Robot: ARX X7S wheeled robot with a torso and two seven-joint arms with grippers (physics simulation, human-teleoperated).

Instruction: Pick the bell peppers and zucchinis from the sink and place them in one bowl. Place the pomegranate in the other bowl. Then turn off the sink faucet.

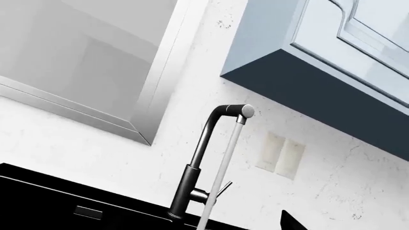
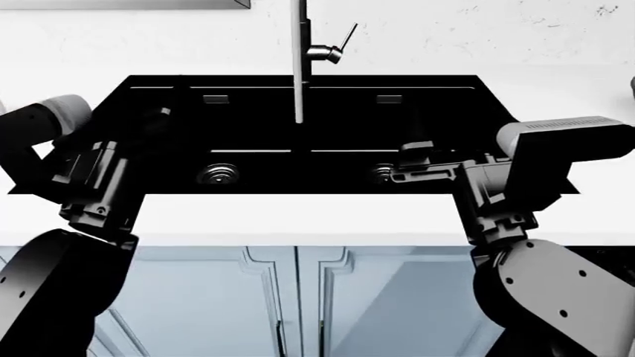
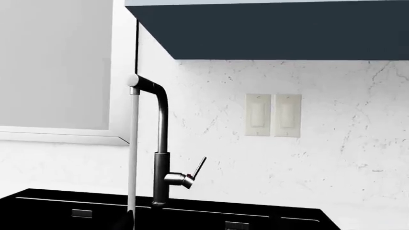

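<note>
Both basins of the sink (image 2: 466, 141) look bare from the head view: no peppers, zucchinis or pomegranate anywhere, and no bowls in any view either, so my guess is the sorting is done and we're on the last step, shutting off the water. The sink faucet (image 3: 161, 158) stands at the back rim of the sink, right on the divider between the basins, and a pale stream of water (image 3: 132, 153) runs down from its spout (so it's definitely on). The lever handle (image 3: 198, 168) sticks up at a slant from the knob on the faucet's side.

The right gripper (image 2: 412, 167) hangs over the basin in front of the faucet, the left gripper (image 2: 149, 130) over the other basin; both are dark against the black sink, so I can't tell whether either's jaws are apart or together. Next move, I'd think: reach the right one back to that lever and push it to closed.
</note>
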